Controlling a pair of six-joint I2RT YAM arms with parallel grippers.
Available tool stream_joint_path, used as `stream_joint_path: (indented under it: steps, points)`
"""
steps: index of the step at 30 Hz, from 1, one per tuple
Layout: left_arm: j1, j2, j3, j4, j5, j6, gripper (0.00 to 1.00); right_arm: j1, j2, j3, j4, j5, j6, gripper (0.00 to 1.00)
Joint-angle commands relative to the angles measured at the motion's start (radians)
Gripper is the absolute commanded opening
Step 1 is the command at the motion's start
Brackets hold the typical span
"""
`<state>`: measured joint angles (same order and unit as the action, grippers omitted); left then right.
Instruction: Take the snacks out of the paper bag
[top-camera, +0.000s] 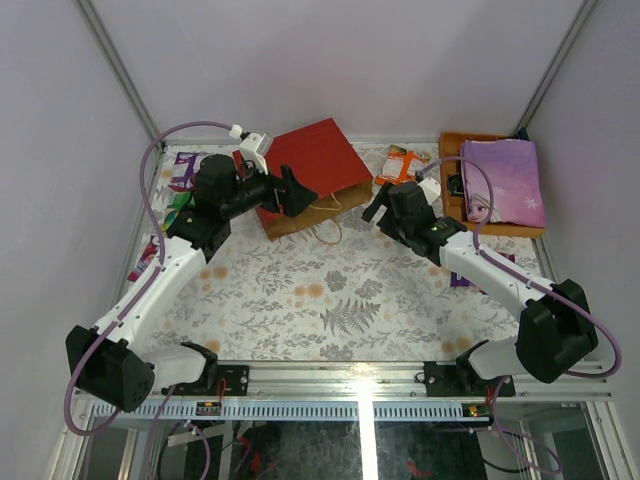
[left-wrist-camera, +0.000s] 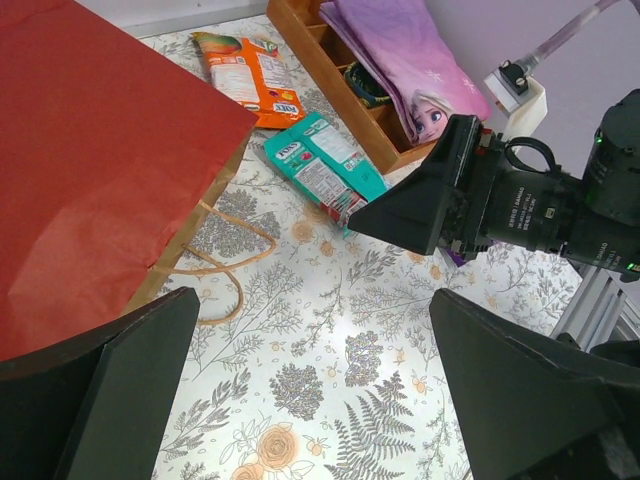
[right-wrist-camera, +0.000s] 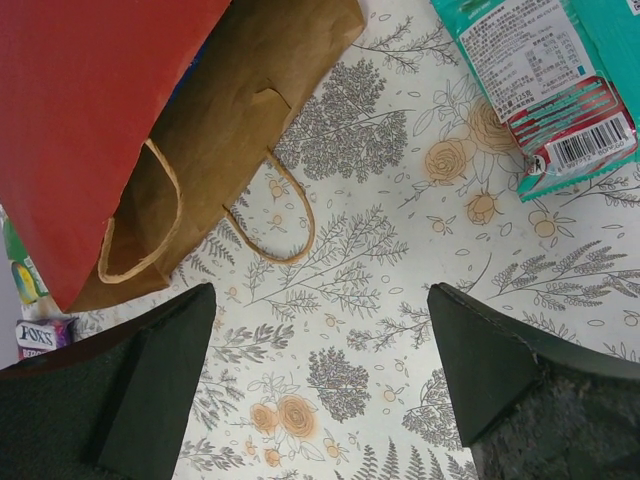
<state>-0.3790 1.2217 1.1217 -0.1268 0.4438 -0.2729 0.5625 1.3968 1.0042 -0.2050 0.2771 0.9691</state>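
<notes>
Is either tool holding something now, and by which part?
Nothing is held. The left tool and the right tool are both open and empty.

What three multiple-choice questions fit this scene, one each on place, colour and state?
1. The teal packet lies: A on the table beside the wooden tray; B inside the tray; C in a gripper.
2. The paper bag's outside is: A blue; B red; C green.
3. The right gripper is: A shut on a packet; B shut on a handle; C open, empty.
Answers: A, it rests on the table by the tray; B, red shows outside; C, its jaws stand wide with nothing between.
</notes>
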Motion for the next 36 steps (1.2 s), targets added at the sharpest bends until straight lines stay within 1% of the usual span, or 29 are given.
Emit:
stream_joint_path:
  steps: [1,8,12,15,18,21,24,28,32,36]
  points:
    - [-0.005,-0.020,0.036,0.084,0.036,0.025,1.00,0.005,-0.012,-0.007,0.033,0.023,-0.031,0.95]
    - [-0.004,0.004,0.043,0.147,0.098,-0.002,1.00,-0.002,-0.015,-0.018,0.039,0.022,-0.042,0.96]
    - [-0.005,0.001,0.028,0.192,0.083,-0.022,1.00,-0.007,-0.019,-0.025,0.041,0.022,-0.048,0.96]
    - [-0.005,0.024,0.056,0.150,0.047,-0.027,1.00,-0.010,-0.022,-0.035,0.044,0.024,-0.048,0.96]
    - [-0.005,0.086,0.126,0.080,0.130,0.019,1.00,-0.013,-0.021,-0.040,0.045,0.023,-0.045,0.96]
    - [-0.005,0.142,0.165,0.043,0.175,0.026,1.00,-0.015,-0.022,-0.046,0.047,0.023,-0.042,0.97]
    - [-0.008,0.173,0.170,0.035,0.206,0.035,1.00,-0.016,-0.022,-0.051,0.048,0.026,-0.041,0.97]
    - [-0.010,0.195,0.160,0.032,0.195,0.038,1.00,-0.021,-0.022,-0.059,0.047,0.028,-0.037,0.97]
    - [-0.018,0.228,0.146,0.034,0.214,0.038,1.00,-0.025,-0.022,-0.068,0.049,0.030,-0.032,0.97]
    - [-0.036,0.262,0.134,0.018,0.214,0.073,1.00,-0.030,-0.019,-0.073,0.052,0.023,-0.029,0.97]
